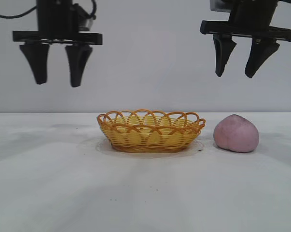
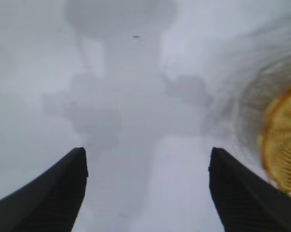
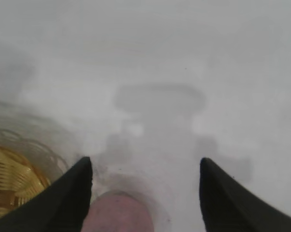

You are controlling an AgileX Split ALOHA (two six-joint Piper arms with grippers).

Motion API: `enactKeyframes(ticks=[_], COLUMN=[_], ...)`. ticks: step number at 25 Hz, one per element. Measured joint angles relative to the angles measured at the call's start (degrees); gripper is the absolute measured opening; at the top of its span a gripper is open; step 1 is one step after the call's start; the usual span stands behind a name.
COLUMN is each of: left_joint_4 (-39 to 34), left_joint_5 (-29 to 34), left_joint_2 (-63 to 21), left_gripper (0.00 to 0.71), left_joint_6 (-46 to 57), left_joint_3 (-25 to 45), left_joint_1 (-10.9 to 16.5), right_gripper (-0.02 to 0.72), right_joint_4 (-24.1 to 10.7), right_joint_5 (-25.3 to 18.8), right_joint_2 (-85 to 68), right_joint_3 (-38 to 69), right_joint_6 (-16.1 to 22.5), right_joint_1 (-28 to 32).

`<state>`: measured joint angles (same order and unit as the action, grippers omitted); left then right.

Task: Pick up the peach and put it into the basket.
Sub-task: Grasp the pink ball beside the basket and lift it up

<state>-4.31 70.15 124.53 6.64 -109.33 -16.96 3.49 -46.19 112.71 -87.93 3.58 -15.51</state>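
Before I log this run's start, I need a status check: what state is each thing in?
Peach: on the table, right of the basket, not held.
Basket: upright, nothing in it.
Left gripper: raised left of the basket, jaws open.
Right gripper: above the peach, jaws open.

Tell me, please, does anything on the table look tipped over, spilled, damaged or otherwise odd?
Nothing stands out. The basket sits upright and empty on the table, and the peach rests whole beside it, apart from its rim. The left gripper and the right gripper hang open above, holding nothing.
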Motion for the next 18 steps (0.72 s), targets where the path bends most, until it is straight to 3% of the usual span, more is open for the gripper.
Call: enactKeyframes(ticks=[4, 10, 18], left_joint_4=[-0.64, -0.77, -1.79], left_joint_5=[0.00, 0.03, 0.03], left_joint_2=[-0.36, -2.93, -10.37], left_gripper=[0.469, 0.469, 0.469], left_joint_6=[-3.11, -6.80, -8.85], left_joint_3=[0.00, 0.27, 12.47], left_joint_1=[3.84, 6.78, 9.89], right_gripper=[0.412, 0.412, 0.412], right_joint_4=[0.00, -0.62, -1.60], right_joint_5=[-0.31, -0.45, -0.93], right_joint_2=[0.00, 0.00, 0.00], right_joint_3=[0.00, 0.00, 0.00], right_joint_6=[0.00, 0.00, 0.00], right_joint_1=[0.00, 0.00, 0.00])
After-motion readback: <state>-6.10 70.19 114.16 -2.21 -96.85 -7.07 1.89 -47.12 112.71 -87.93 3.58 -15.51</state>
